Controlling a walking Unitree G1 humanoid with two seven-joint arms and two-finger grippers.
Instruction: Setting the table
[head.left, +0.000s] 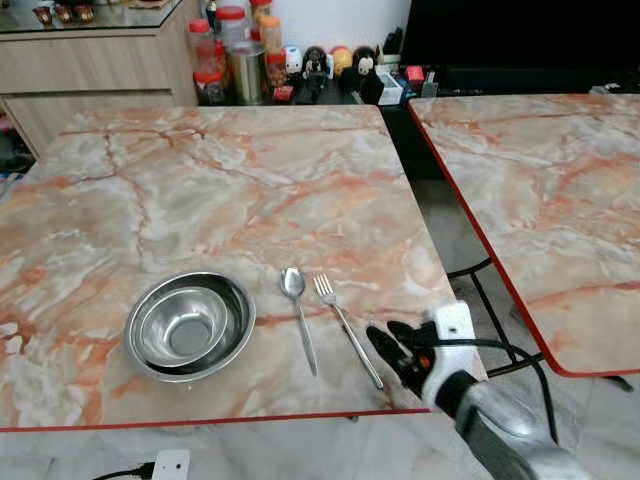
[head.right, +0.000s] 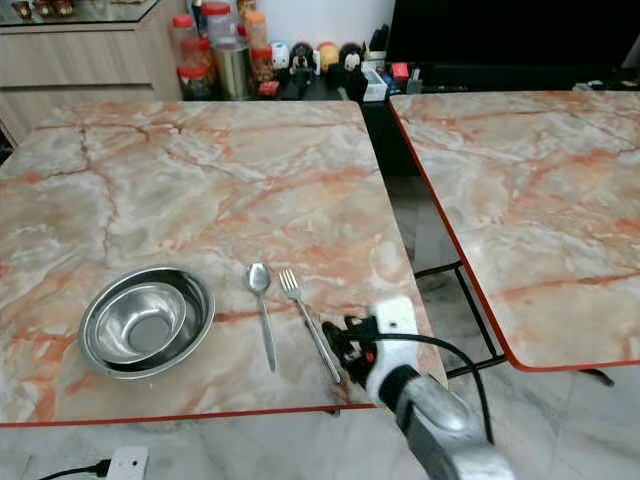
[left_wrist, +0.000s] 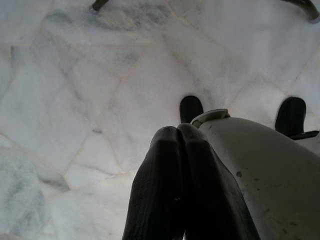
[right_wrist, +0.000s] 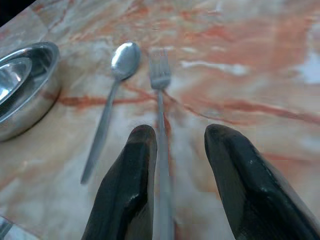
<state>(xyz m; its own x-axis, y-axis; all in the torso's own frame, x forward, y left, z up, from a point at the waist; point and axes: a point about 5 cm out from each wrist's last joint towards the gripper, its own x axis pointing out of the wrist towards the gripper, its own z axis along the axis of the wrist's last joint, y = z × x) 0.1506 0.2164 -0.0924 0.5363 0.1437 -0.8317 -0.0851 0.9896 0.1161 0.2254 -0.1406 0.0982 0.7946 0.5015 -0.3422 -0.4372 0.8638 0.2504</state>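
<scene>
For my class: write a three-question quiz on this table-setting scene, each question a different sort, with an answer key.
1. True or false: the spoon lies between the steel bowls and the fork.
2. Multiple choice: the right gripper is (A) shut on the spoon, (B) open over the fork's handle, (C) inside the bowls.
3. Fill in: the left gripper hangs over the ____ with its fingers together.

Key
1. True; the three lie in a row near the marble table's front edge.
2. B; one finger shows on each side of the handle.
3. Floor; pale tiles lie under it.
</scene>
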